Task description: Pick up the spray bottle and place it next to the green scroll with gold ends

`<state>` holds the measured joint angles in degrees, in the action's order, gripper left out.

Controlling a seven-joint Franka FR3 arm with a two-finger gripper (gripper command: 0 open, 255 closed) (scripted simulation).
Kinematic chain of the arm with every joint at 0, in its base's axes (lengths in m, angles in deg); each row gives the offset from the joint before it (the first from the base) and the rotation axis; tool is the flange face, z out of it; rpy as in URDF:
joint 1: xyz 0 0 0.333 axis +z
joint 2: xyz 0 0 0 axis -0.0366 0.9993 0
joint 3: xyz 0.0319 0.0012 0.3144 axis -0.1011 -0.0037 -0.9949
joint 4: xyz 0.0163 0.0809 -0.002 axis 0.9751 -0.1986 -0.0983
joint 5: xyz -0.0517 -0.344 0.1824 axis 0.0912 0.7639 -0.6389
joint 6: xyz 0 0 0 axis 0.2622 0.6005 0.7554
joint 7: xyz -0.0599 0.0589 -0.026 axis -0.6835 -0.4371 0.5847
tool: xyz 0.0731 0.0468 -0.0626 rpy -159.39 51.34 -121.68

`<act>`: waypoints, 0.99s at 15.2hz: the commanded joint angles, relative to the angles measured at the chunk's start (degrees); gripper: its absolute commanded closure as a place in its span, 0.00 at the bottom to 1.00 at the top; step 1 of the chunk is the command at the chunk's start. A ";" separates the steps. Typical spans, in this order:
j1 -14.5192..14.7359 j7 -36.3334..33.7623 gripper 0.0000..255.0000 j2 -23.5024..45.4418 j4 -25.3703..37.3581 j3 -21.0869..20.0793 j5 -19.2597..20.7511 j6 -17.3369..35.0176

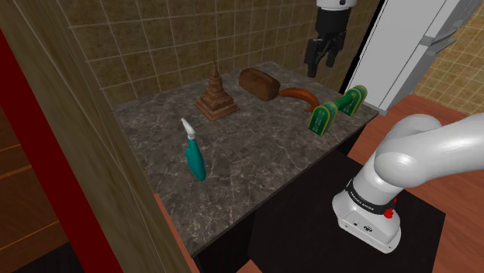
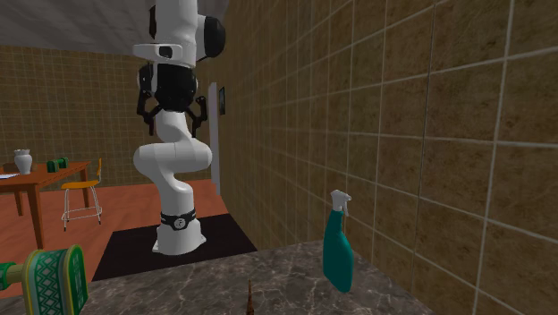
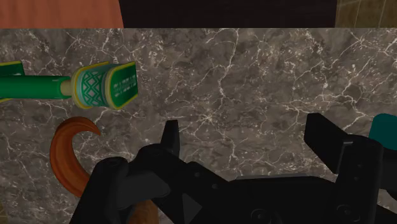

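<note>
Marbled counter (image 1: 256, 167): bottle (image 1: 194, 157), scroll (image 1: 335, 109), perhaps bread (image 1: 260, 83)

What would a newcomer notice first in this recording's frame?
The teal spray bottle stands alone on the dark marbled counter, toward the shoulder view's left. The green scroll with gold ends lies by the counter's corner at that view's right, beside an orange curved piece. The black pincer hangs open high above them.
</note>
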<state>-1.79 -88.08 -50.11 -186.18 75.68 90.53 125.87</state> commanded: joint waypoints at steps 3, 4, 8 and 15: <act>0.62 -2.08 0.00 3.62 0.90 -1.64 -1.59 1.22; 0.92 -3.10 0.00 5.49 1.45 -2.44 -2.34 1.82; 2.04 -7.03 0.00 13.35 4.28 -5.46 -5.03 4.04; 3.86 -13.52 0.00 28.19 11.68 -10.05 -8.34 6.98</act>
<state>1.86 -100.68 -24.42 -175.90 66.23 82.55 132.43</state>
